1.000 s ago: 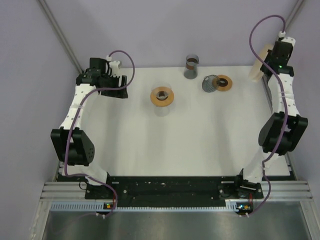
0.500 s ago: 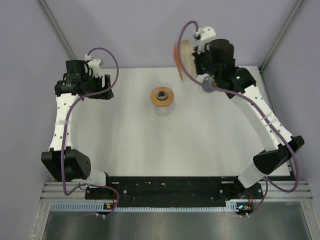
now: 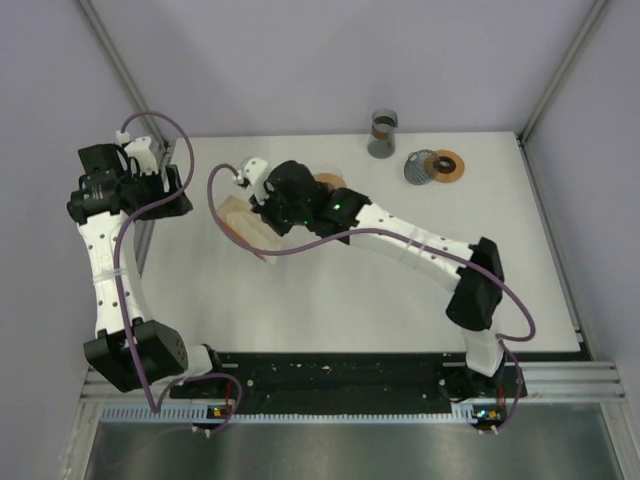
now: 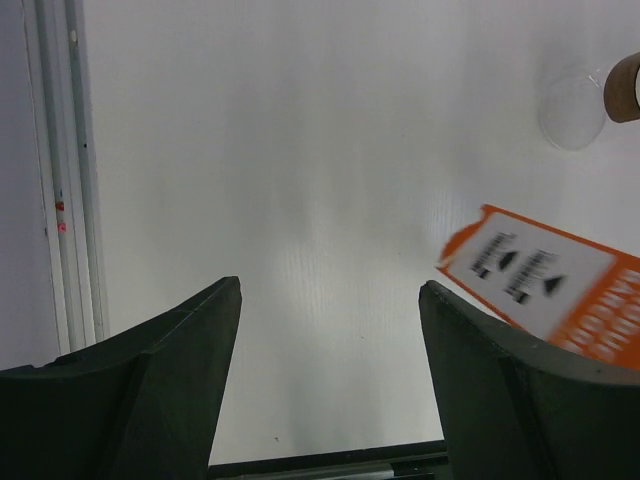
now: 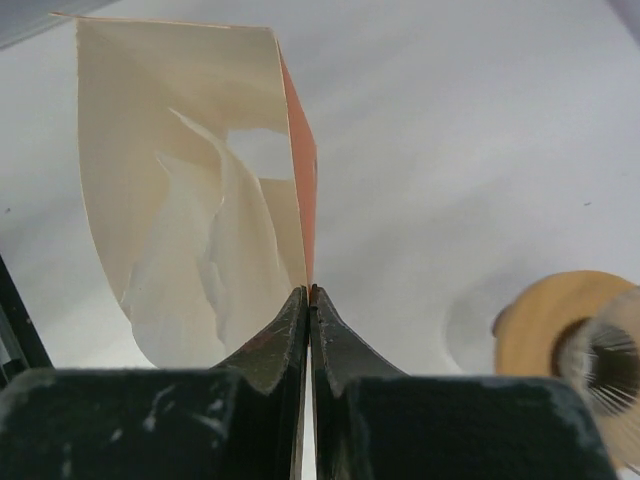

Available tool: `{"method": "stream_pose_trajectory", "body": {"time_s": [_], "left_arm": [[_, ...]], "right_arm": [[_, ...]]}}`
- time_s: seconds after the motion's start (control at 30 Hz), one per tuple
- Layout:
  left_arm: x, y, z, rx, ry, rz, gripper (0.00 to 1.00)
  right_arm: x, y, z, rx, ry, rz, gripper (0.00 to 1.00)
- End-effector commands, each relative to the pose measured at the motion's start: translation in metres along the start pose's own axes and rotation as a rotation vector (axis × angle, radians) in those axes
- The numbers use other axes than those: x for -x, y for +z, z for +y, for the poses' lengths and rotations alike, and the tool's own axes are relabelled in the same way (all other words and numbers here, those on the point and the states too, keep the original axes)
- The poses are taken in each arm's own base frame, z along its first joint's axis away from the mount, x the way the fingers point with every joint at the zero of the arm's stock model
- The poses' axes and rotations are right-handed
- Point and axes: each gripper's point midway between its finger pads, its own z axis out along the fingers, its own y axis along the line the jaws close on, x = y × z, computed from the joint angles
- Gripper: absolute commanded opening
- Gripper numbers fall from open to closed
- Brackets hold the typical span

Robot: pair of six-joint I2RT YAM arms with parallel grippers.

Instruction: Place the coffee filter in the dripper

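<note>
Right gripper (image 5: 308, 293) pinches the coffee filter packet (image 5: 190, 190), held at 8 o'clock of the wood-collared dripper (image 5: 545, 318). Left gripper (image 4: 330, 287) is spread and empty. I see no filter seated yet; separating one and placing it remain.

White links (image 3: 400, 240), black joints (image 3: 480, 290), purple cables (image 3: 116, 270), dark wedge-shaped fingers (image 4: 130, 390)

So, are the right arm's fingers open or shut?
Shut on the filter packet: in the right wrist view the right fingers meet with no gap, pinching the packet's lower edge.
</note>
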Motion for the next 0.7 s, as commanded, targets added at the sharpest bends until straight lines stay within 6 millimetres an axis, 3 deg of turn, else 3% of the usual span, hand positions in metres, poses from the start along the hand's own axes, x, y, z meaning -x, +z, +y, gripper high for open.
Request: {"method": "stream_pose_trajectory", "body": {"time_s": [0.0, 0.13, 0.2, 0.47, 0.67], "left_arm": [[0.007, -0.01, 0.0, 0.015, 0.025, -0.057, 0.78], [0.001, -0.001, 0.008, 0.039, 0.024, -0.042, 0.78], [-0.001, 0.003, 0.008, 0.033, 0.021, -0.034, 0.78], [-0.003, 0.009, 0.006, 0.009, 0.023, -0.038, 0.77], [-0.006, 0.008, 0.004, 0.001, 0.035, -0.035, 0.77]], "right_arm": [[-0.011, 0.053, 0.008, -0.032, 0.078, -0.046, 0.0], [-0.039, 0.097, -0.003, -0.143, 0.202, -0.028, 0.0], [-0.049, 0.108, -0.008, -0.189, 0.226, -0.033, 0.0], [-0.094, 0.139, -0.014, -0.245, 0.28, 0.025, 0.0], [-0.105, 0.146, -0.011, -0.23, 0.294, 0.045, 0.0]]}}
